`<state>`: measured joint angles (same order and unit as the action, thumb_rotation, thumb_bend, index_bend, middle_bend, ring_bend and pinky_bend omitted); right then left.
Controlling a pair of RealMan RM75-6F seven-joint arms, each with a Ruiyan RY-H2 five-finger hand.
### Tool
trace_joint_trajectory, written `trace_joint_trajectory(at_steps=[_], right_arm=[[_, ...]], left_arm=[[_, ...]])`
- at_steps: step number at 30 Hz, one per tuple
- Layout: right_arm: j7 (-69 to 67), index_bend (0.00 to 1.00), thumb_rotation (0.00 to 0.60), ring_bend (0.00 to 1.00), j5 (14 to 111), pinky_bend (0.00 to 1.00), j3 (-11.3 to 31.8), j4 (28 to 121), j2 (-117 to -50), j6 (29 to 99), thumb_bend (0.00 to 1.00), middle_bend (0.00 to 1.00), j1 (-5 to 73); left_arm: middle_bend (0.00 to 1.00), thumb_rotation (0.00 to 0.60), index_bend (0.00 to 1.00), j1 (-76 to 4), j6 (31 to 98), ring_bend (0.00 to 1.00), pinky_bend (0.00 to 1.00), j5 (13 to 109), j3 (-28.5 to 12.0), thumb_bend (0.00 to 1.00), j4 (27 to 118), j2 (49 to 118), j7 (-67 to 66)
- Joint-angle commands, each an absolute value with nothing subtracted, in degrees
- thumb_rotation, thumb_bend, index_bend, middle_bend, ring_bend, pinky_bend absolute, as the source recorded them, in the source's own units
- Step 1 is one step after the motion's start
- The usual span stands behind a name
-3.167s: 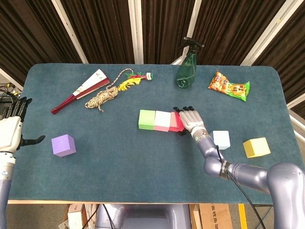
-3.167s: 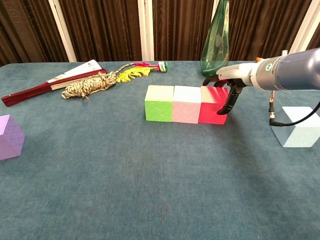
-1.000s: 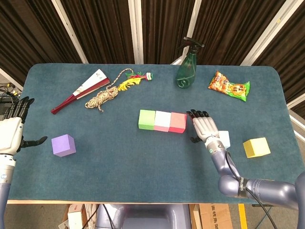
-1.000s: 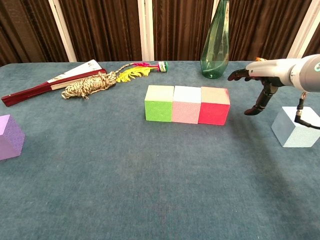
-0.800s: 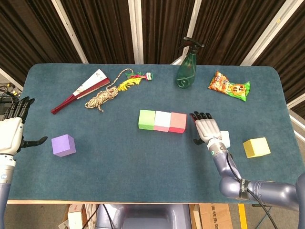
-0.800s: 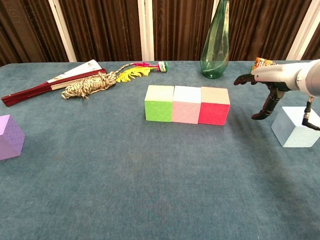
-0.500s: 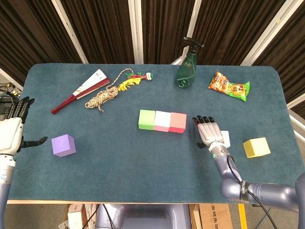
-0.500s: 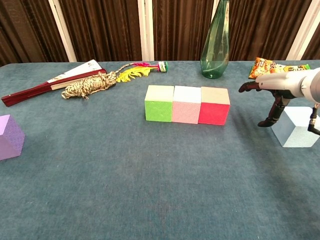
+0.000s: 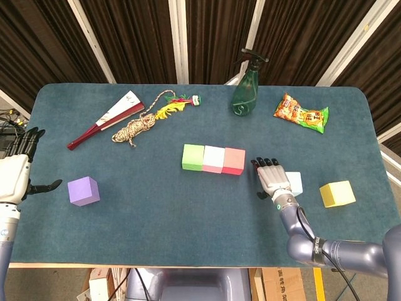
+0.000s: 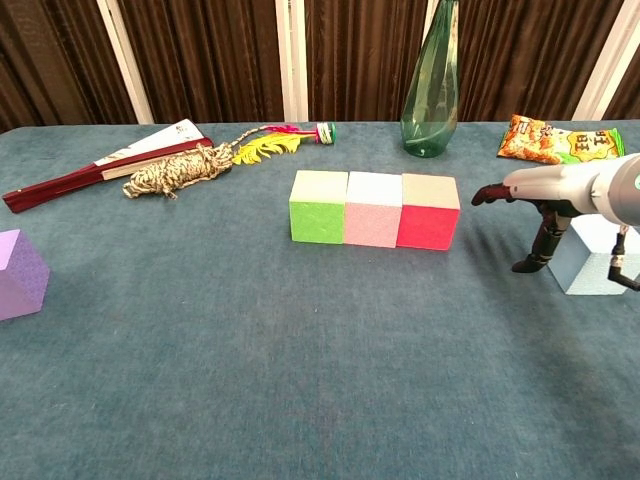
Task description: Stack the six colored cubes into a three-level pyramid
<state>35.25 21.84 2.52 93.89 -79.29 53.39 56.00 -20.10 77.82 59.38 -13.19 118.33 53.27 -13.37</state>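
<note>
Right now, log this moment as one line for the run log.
base row green cube, pink cube, red cube | right hand open by light blue cube | left hand open

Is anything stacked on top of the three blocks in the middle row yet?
No: the green block, the pink block and the red block sit side by side on the table with bare tops.

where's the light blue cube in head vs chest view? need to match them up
Head view: light blue cube sits right of centre, partly behind the right hand, with the yellow cube further right.
Chest view: same cube at the right edge, cut off by the frame, behind the right hand.
Shared landmark: the green, pink, red row of cubes; its red cube lies to the blue cube's left in both.
</note>
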Motion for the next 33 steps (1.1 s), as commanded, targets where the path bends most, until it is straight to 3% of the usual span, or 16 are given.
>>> trace_joint_trajectory(at_steps=[1,33], right_arm=[[34.63,0.01,0.6,0.0,22.27,0.0,3.09,92.99,-79.75,52.37,0.3,0.0,56.11],[31.62,0.05,0.6,0.0,23.26,0.0,4.24,84.47,-84.17,44.51,0.3,0.0,58.46]], left_arm=[[0.0,0.6,0.0,-20.1,77.82,0.01,0.08,59.25,-13.25,0.13,118.21,53.29,-13.32],[0.0,0.6,0.0,-20.41,77.24,0.01,0.08,57.36,-13.5,0.13,117.11,53.54,-13.55]])
